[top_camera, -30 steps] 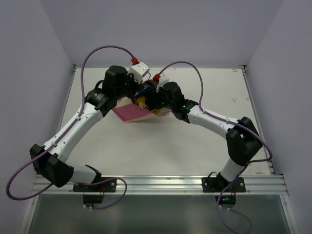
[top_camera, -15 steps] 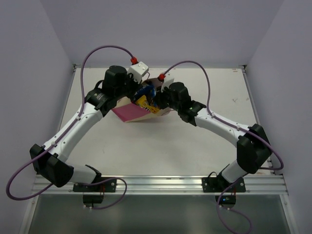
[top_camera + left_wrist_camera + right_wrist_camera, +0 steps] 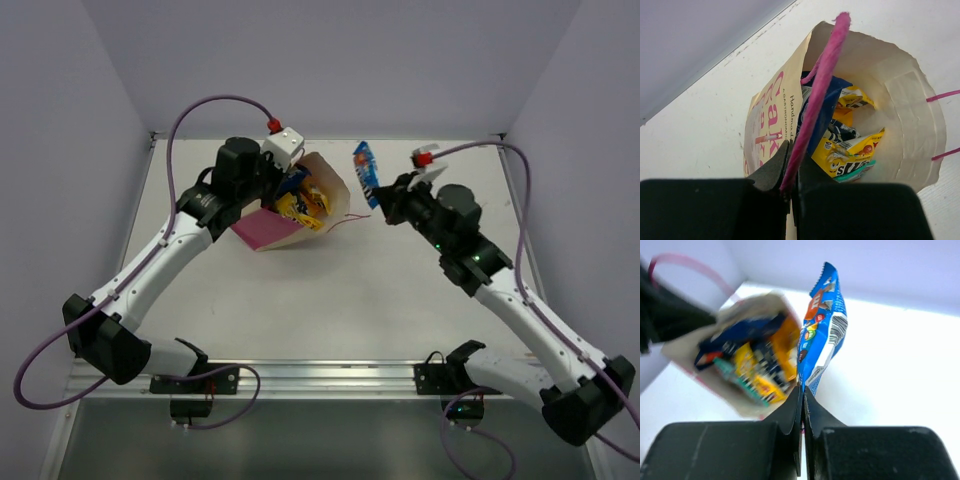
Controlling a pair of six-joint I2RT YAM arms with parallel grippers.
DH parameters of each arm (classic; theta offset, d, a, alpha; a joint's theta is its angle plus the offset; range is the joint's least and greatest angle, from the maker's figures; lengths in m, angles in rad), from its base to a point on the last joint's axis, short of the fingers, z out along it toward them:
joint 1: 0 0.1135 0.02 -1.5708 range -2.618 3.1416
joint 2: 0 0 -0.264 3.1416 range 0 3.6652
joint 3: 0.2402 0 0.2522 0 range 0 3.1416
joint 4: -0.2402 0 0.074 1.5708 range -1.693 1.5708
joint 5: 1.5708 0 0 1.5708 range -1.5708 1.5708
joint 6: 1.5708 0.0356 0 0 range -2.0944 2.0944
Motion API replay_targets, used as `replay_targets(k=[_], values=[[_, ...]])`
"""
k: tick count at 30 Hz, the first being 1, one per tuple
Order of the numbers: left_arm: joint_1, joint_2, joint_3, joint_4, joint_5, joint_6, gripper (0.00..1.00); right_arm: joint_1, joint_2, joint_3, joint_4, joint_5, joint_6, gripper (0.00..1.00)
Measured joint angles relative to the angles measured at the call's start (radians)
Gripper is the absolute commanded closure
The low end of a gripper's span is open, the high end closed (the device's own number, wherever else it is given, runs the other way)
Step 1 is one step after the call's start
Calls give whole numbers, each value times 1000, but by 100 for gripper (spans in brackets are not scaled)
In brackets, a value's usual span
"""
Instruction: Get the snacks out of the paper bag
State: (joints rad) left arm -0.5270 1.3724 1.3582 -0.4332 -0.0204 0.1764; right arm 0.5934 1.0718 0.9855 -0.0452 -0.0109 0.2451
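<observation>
The paper bag (image 3: 330, 195) lies tilted on its side at the back middle of the table, mouth facing right, pink side panel (image 3: 268, 232) below. My left gripper (image 3: 790, 172) is shut on its pink string handle (image 3: 820, 85). Several snacks (image 3: 847, 150) in yellow, blue and orange show inside the bag (image 3: 910, 105). My right gripper (image 3: 803, 395) is shut on the lower end of a blue snack wrapper (image 3: 822, 325), holding it upright in the air to the right of the bag's mouth. From above the wrapper (image 3: 366, 172) hangs off that gripper (image 3: 384, 210).
The pale table (image 3: 330, 290) has walls at the back and both sides. The bag's second pink handle (image 3: 350, 217) trails on the table by the mouth. The metal rail (image 3: 320, 375) with both arm bases runs along the near edge.
My right gripper has closed on the blue wrapper inside the bag and pulled it out, drawing back to the right. The bag's mouth now shows open. The left arm has held still.
</observation>
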Motion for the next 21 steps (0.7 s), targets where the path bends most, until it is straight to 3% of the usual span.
replay_targets(k=[4,7,8,11,16,21], values=[[0,-6,-12,7,11,1,100,-153,-140,-71,4,30,27,100],[0,-8,-14,8,35,3,100,-217,-85,-95,6,25,43,76],[0,-9,-14,8,47,4,100,-232,-41,-96,4,24,45,61],[0,-11,-14,6,80,8,100,-245,93,-96,-8,15,33,41],[0,-11,-15,2,115,8,100,-235,154,-95,-20,-79,-24,32],[-1,-11,-15,0,121,6,100,-111,154,-48,52,-171,-125,31]])
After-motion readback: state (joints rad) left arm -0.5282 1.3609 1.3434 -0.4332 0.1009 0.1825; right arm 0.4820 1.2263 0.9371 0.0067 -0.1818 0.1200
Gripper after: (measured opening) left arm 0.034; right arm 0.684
